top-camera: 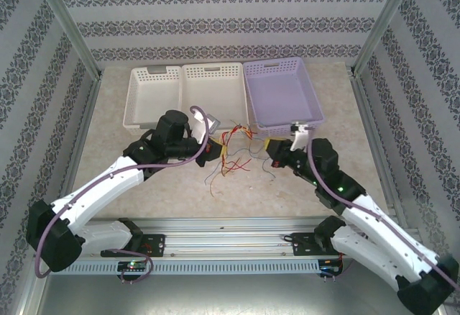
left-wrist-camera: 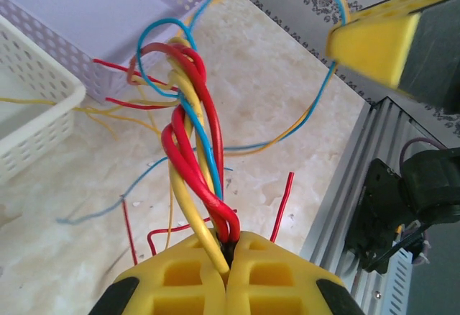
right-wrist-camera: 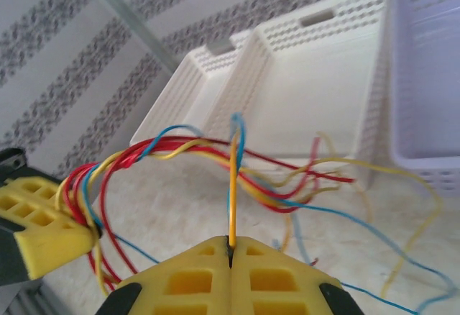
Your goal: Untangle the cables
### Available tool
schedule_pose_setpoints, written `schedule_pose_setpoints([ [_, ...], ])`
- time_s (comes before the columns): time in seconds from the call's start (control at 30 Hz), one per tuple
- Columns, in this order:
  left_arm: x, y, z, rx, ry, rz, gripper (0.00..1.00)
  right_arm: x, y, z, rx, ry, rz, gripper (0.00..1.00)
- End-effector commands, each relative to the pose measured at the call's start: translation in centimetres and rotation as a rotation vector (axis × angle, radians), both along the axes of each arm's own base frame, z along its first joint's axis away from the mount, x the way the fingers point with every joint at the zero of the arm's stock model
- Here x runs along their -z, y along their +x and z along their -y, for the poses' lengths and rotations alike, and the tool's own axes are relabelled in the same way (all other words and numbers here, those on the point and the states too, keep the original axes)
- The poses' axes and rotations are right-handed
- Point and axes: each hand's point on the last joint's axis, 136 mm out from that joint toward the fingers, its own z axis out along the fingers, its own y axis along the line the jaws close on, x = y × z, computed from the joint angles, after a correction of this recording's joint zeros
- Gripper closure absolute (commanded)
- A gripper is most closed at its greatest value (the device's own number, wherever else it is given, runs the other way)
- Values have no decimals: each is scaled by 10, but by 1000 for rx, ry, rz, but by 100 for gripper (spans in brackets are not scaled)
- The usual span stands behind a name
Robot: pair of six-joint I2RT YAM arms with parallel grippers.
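between the two pincers: a bunch of thin wires gripped at both ends

just ahead of the left pincer (top-camera: 213, 151), the cables (top-camera: 233, 153) hang in a loose knot above the tabletop (top-camera: 172, 200), midway across to the right pincer (top-camera: 277, 147).

seen from the left wrist, the left pincer (left-wrist-camera: 230, 249) is clamped tight on the cables (left-wrist-camera: 190, 135). red, yellow-orange and blue strands leave its tips twisted together like a short rope. further from the tips they fan out into separate loops. one blue and one yellow-orange strand arc away up to the right pincer (left-wrist-camera: 374, 42).

seen from the right wrist, the right pincer (right-wrist-camera: 230, 244) is pressed closed on the cables (right-wrist-camera: 215, 149). a yellow-orange strand stands straight up from between its tips, with a blue one just beside it. to its left, the left pincer (right-wrist-camera: 43, 232) holds the bundled end.

loose wire ends trail on the tabletop below and between both pincers.

beyond the pincers, two white baskets (top-camera: 183, 70) stand side by side, and a lilac basket (top-camera: 277, 63) touches them on the right pincer's side.
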Motion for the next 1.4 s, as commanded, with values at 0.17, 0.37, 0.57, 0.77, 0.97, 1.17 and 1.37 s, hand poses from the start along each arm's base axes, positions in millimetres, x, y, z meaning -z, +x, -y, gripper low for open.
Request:
schedule_pose_setpoints([
  [0.17, -7, 5, -21, -87, 102, 29, 100, 6, -15, 85, 298, -45, -52, 100],
  [0.37, -18, 12, -47, -210, 200, 36, 100, 1, -30, 133, 488, -90, -67, 100],
  [0.57, -25, 13, -85, -351, 295, 62, 100, -3, -35, 161, 618, -112, -94, 100],
  [0.77, -27, 6, -130, -489, 379, 76, 100, -4, -36, 178, 699, -107, -124, 100],
  [0.97, -34, -3, -170, -620, 454, 108, 100, -5, -41, 195, 783, -105, -151, 100],
  [1.17, -30, -13, -176, -631, 430, 76, 100, -12, -41, 196, 780, -79, -148, 100],
  [1.37, -25, -12, -139, -526, 273, 8, 100, -40, -30, 157, 573, 55, -63, 100],
])
